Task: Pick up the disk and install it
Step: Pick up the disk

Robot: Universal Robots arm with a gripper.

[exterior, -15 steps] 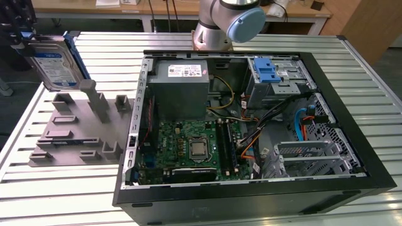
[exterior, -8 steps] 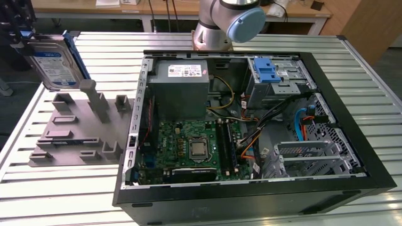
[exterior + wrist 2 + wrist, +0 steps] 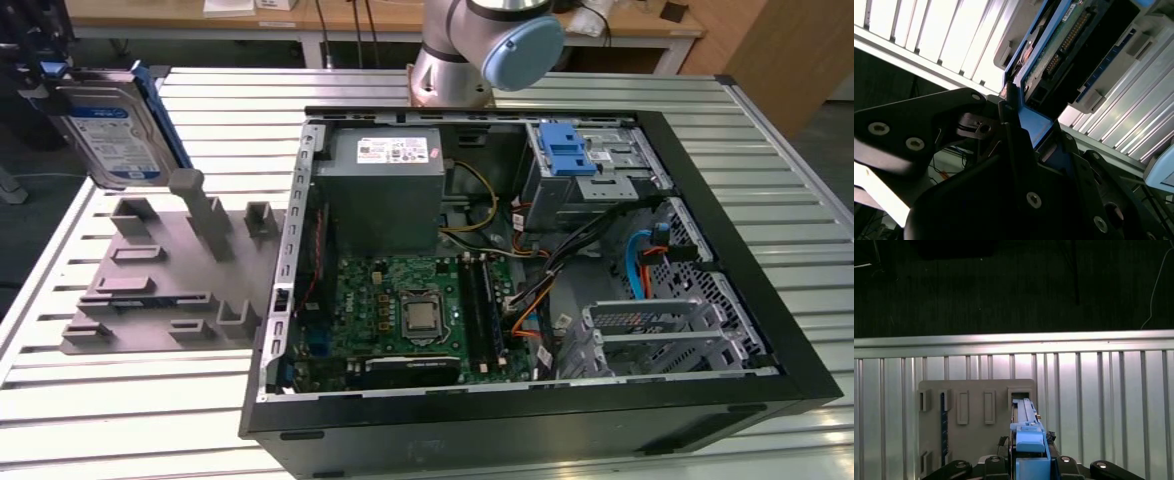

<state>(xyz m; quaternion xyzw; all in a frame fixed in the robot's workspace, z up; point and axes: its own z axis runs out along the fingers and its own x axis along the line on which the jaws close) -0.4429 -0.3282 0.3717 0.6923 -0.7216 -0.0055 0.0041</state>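
my gripper [image 3: 1028,461] is clamped on the disk [image 3: 115,128], seemingly clear above the grey holder [image 3: 147,290]; fitting it into the computer case [image 3: 534,430] isn't done yet.

**Surroundings: open computer case and slotted fixture**

A black computer case [image 3: 534,435] lies open on its side on a slatted metal desk [image 3: 134,420]. Inside, a grey power-supply box [image 3: 387,190] with a white sticker adjoins a green motherboard [image 3: 387,300] bearing a processor socket [image 3: 423,318]. A blue latch strip [image 3: 565,150] tops the drive cage [image 3: 607,185], with orange and blue cables [image 3: 641,260] nearby. At the exterior view's left, just beside the case, rests a grey slotted fixture plate [image 3: 147,290].
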